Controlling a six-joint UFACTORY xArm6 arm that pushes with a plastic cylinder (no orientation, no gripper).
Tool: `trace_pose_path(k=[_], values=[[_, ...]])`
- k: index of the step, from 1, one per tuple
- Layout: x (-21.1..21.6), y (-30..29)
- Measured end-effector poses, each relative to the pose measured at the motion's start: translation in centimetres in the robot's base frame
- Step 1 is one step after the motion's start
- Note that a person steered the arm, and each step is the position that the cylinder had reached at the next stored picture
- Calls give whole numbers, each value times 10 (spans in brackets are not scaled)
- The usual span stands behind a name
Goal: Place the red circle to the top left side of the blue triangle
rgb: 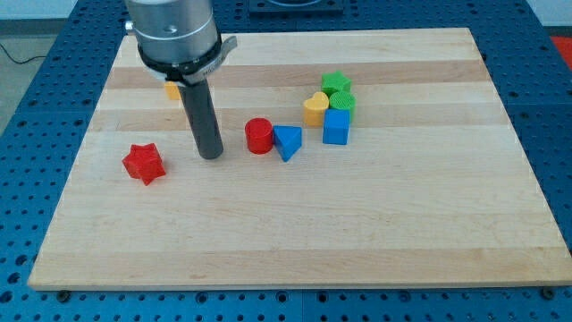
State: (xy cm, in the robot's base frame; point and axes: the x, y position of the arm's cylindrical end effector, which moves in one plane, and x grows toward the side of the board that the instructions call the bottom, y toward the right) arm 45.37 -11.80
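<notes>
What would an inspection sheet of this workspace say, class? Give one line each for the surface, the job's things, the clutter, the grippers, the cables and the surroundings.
Surface: wooden board, pale, flat, on a blue perforated table.
Job's things: red circle just left of the blue triangle, very close or touching; it is level with the triangle, not up-left.
Clutter: red star at the view's left; yellow heart, two green blocks and blue cube clustered to the right; a yellow block partly hidden behind the arm.
Grippers: none; my tip stands left of the red circle, a small gap between.
Cables: a dark cable at the top left edge.
Surroundings: a pale surface seen beyond the table.
</notes>
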Motion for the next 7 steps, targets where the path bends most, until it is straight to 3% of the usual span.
trace_pose_path(k=[2,5,7], values=[[4,26],[-37,41],[26,39]])
